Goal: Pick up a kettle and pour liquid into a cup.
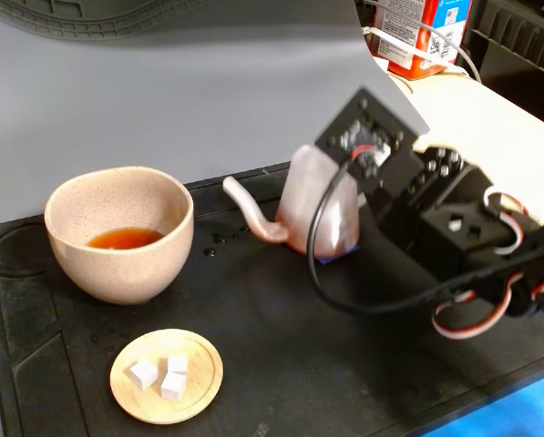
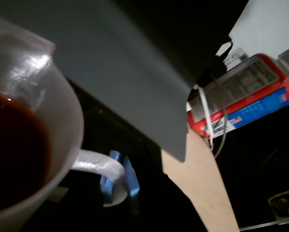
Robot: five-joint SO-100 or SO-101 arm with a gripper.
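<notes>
Kettle (image 1: 319, 208) held just above mat by gripper (image 1: 349, 214). Cup (image 1: 118, 232) well beyond spout. Thin plastic, light, liquid (image 2: 13, 150) sloshes; hold loop handle (image 2: 103, 166).

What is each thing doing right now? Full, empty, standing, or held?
kettle: held just above the mat, dark liquid inside, gripper at its back
cup: upright, a little orange-red liquid inside
wooden dish: flat, holding three white cubes
gripper: closed on the kettle's handle
</notes>
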